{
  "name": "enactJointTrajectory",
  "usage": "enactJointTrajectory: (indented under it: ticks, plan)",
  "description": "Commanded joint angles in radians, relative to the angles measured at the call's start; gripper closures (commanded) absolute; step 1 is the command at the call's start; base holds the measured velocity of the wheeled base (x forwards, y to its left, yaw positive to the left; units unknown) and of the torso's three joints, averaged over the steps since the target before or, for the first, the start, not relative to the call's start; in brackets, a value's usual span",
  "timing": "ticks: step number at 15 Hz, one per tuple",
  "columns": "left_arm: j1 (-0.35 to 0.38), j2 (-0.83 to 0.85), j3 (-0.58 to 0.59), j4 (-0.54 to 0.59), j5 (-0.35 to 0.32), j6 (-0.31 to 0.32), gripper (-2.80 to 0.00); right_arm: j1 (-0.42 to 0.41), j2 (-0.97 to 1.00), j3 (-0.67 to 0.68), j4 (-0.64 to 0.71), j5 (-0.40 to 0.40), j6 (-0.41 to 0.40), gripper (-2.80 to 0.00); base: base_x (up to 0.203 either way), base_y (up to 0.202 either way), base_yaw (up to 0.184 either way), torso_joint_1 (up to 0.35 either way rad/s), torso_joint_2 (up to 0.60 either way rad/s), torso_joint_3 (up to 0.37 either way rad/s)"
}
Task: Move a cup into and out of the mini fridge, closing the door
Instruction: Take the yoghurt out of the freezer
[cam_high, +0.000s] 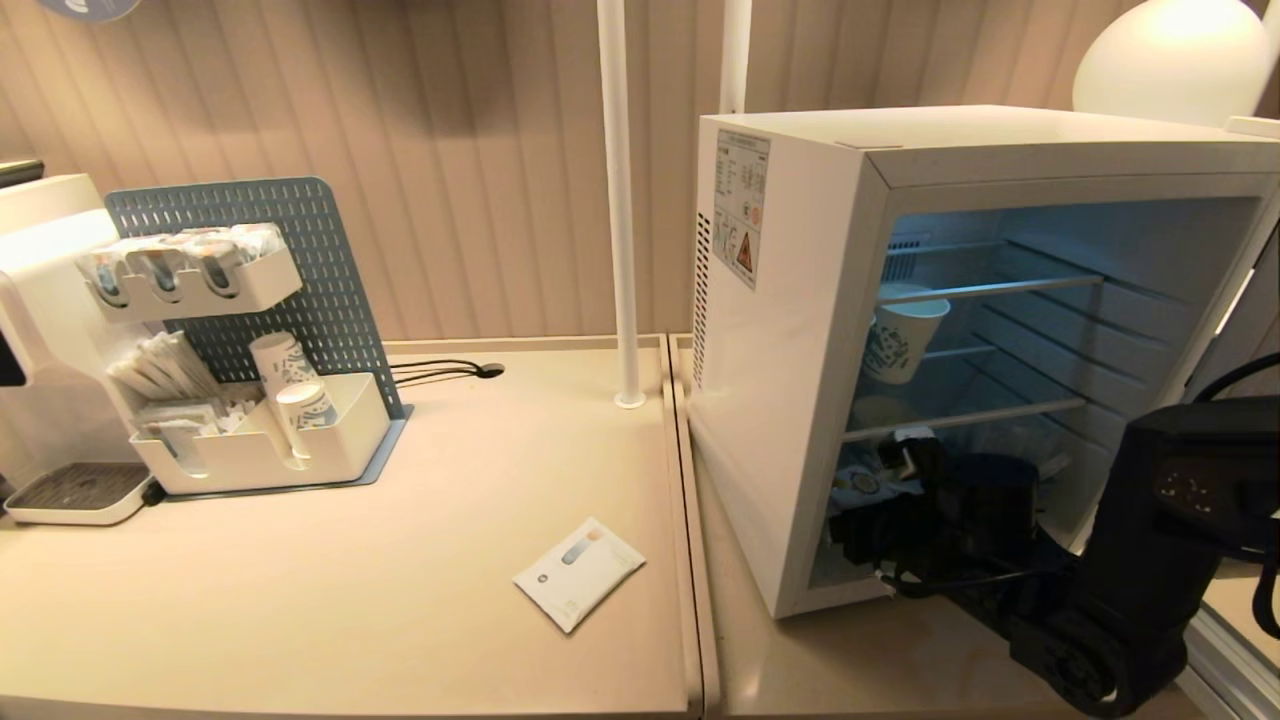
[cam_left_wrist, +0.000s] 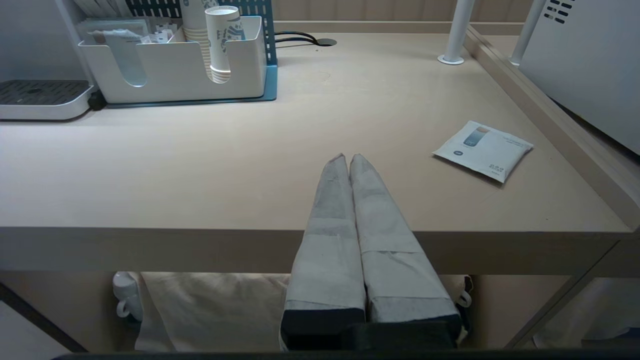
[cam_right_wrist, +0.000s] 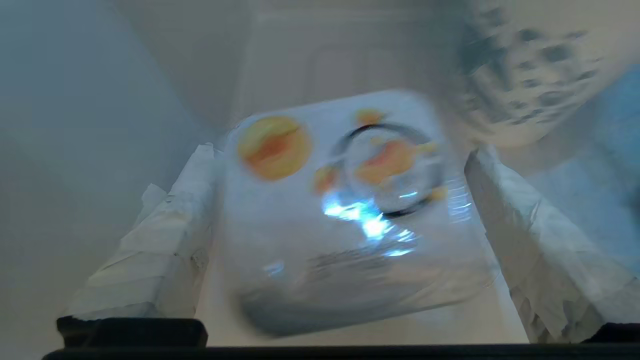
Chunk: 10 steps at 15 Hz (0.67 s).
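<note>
The cup (cam_right_wrist: 345, 200) sits on the bottom floor of the mini fridge (cam_high: 800, 330), foil lid with orange marks facing my right wrist cam. Right gripper (cam_right_wrist: 345, 220) is reached in low through the opening, jaws spread wide to either side of the cup; the left one looks just at the pot's edge, the right one shows a gap, so I can't call it a grip. In the head view the arm blocks most of the lower compartment. A blue-patterned paper cup (cam_high: 900, 335) stands on the wire shelf above. The door itself isn't clearly in any view; the fridge front is open.

Left gripper (cam_left_wrist: 348, 159) is parked at the tabletop (cam_left_wrist: 200, 165) edge, jaws pressed together, empty. A sachet (cam_high: 578, 572) lies flat nearby.

My read: the cup is inside, either just set down or about to be lifted out. Still left: retrieval and shutting the door.
</note>
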Motion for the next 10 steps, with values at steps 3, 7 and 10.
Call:
enactJointTrajectory:
  ticks: [3,7,10]
  plan:
    - [0.0,0.0,0.002,0.0,0.001,0.0,0.0,-0.028,0.005,-0.018,0.018,0.007,-0.001,-2.8,0.0,0.0,0.0,0.0,0.0,0.0]
    - [0.0,0.0,0.002,0.0,0.001,0.0,0.0,-0.027,0.005,-0.015,0.026,0.01,0.0,0.0,0.0,0.0,0.0,0.0,0.0,0.0]
    - [0.0,0.0,0.002,0.0,0.001,0.0,0.0,-0.025,0.01,-0.013,0.024,0.01,0.0,0.0,0.0,0.0,0.0,0.0,0.0,0.0]
